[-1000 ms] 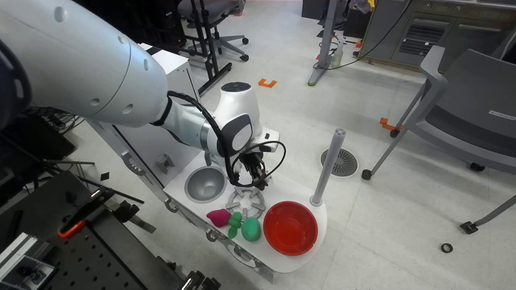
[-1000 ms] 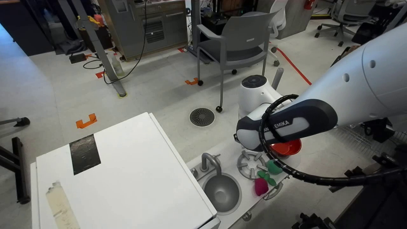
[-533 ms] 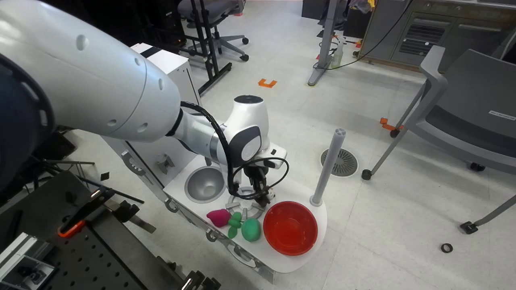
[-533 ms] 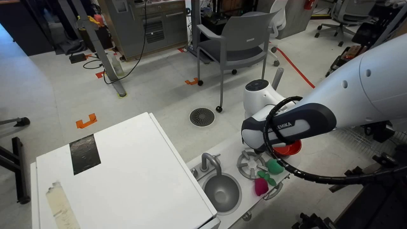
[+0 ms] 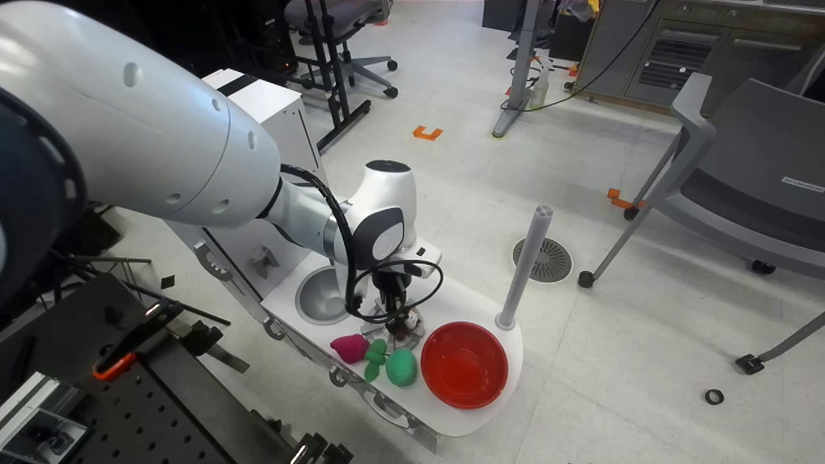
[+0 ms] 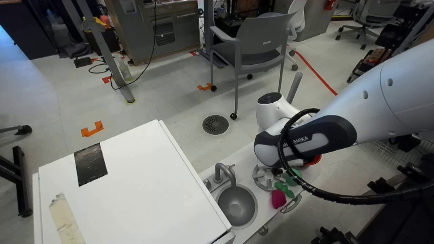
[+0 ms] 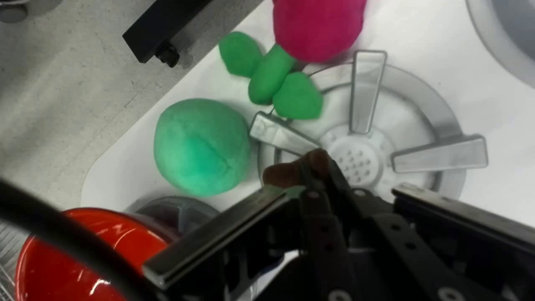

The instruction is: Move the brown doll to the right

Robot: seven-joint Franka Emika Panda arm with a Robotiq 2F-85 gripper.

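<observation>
In an exterior view, I am seeing the black two-fingered gripper (image 5: pixel 396 319) hanging over the grey, round burner (image 5: pixel 390 343). In the wrist view, this gripper is pinching the small, brown, lumpy doll (image 7: pixel 284 174) above the burner.

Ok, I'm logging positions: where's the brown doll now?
In the wrist view, the brown doll is pinched between the fingers, right of the round green toy and over the toy burner.

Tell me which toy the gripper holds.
The brown doll, pinched by the gripper; the pink toy, leafy green one and round green one lie unheld.
</observation>
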